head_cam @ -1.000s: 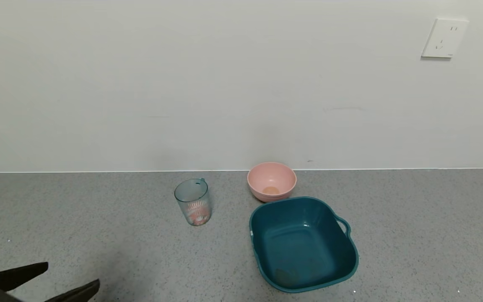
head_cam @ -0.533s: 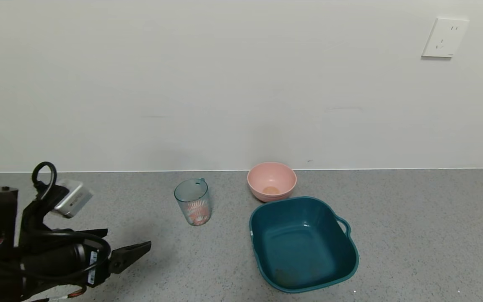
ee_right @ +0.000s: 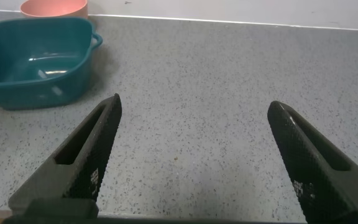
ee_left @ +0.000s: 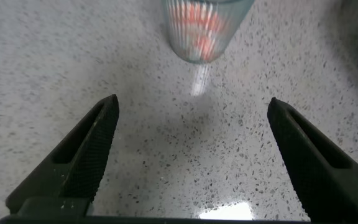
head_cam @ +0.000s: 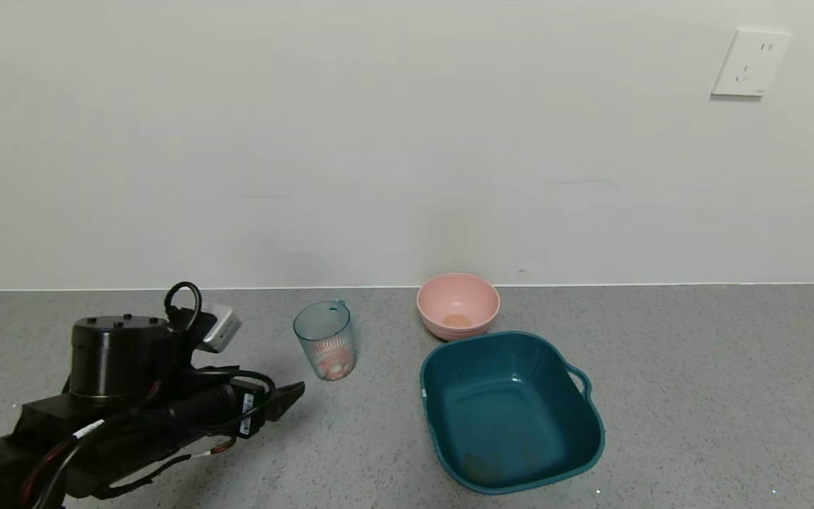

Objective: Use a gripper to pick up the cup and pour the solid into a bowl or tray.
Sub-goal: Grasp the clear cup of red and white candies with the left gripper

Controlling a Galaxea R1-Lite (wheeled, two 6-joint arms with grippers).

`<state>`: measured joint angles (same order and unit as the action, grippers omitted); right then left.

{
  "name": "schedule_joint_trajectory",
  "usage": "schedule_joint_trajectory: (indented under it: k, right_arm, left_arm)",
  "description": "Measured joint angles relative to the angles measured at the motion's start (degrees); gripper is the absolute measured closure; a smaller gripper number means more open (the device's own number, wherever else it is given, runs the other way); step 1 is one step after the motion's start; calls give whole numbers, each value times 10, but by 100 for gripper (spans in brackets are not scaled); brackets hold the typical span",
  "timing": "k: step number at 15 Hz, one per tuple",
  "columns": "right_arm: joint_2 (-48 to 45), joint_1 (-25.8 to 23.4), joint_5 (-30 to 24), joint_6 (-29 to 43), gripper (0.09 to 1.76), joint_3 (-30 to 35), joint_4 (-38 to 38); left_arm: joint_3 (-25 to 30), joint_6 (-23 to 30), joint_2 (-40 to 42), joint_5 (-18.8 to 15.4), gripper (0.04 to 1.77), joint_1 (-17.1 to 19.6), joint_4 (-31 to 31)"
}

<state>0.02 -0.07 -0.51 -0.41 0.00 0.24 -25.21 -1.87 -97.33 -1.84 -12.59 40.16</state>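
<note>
Now, cup: the ribbed blue-green tumbler (head_cam: 325, 340) stands upright on the grey speckled counter (head_cam: 697, 396), just ahead of the left gripper (ee_left: 191, 155) and not yet between its fingers.
Solid: striped white-and-red candy discs (ee_left: 194, 25) sit in the tumbler's lower part, so it is bottom-heavy but light overall, by my judgement.
Left gripper: its jaws stand wide apart, holding nothing, low over the counter and aimed at the tumbler's base.
Risk, nudge: if one fingertip meets the ribbed wall before the other, the tumbler probably slides or tips and the discs scatter.
Risk, grip: a squeeze too low or too hard on thin plastic may let it slip or flex; too high, it may swing while carried.
Teal tub (head_cam: 509, 410): beyond the tumbler, off to the gripper's right, apparently without candy.
Pink bowl (head_cam: 458, 305): just behind the tub; a short or early pour could land discs there or on the counter.
Right gripper (ee_right: 191, 155): fingers spread, holding nothing, over bare counter to the right of the tub.
</note>
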Motion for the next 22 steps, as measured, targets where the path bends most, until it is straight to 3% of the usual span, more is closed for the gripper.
schedule_joint_trajectory:
  k: [7, 14, 22]
  right_arm:
    - [0, 1, 0, 0, 14, 0, 0]
    - [0, 1, 0, 0, 14, 0, 0]
    - [0, 1, 0, 0, 14, 0, 0]
  left_arm:
    - [-31, 0, -102, 8, 9, -20, 68]
    - [-97, 0, -189, 11, 9, -25, 119]
    - [-185, -1, -261, 18, 9, -25, 117]
